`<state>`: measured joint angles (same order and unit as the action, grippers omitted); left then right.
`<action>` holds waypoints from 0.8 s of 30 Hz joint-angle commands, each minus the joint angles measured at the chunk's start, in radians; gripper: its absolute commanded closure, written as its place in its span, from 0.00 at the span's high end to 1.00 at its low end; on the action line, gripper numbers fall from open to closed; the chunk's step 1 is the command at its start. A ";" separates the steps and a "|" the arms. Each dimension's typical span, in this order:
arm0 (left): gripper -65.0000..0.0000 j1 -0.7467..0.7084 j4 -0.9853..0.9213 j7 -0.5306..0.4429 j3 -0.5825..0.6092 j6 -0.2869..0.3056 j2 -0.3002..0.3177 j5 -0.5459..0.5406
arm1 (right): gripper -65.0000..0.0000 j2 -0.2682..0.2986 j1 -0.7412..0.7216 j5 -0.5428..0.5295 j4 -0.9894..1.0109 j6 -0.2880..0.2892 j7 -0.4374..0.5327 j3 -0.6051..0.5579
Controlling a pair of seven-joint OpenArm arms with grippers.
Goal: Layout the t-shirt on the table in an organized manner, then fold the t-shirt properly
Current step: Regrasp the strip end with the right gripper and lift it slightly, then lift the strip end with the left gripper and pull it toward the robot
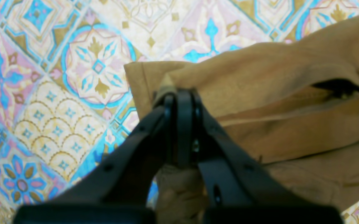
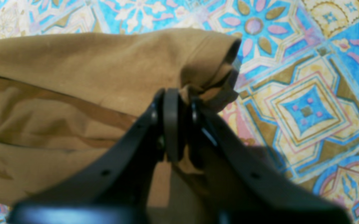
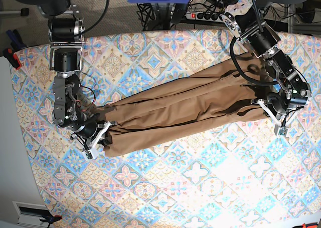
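Observation:
The tan-brown t-shirt is stretched into a long rumpled band across the table, running between my two grippers. My left gripper is shut on a corner of the t-shirt, with a small peak of fabric poking out past its fingertips. In the base view this left gripper is at the right end of the band. My right gripper is shut on a bunched end of the t-shirt; in the base view the right gripper is at the band's left end.
The patterned table spreads around the shirt on all sides. A power strip and cables lie beyond the far edge. Both arm bases stand at the far side, the right arm on the left and the left arm on the right.

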<state>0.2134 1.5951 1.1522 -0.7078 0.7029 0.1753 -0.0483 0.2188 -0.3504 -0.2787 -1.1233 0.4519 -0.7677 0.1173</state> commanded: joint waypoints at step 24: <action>0.00 0.019 0.043 -0.011 0.001 -0.005 0.014 -0.006 | 0.00 -0.104 -0.028 0.704 -0.234 0.003 0.017 0.002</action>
<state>0.2119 1.6085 1.1534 -0.7071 0.7025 0.1745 -0.0521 0.1051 -0.3489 0.4236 -1.3354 0.4633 -0.7650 0.1173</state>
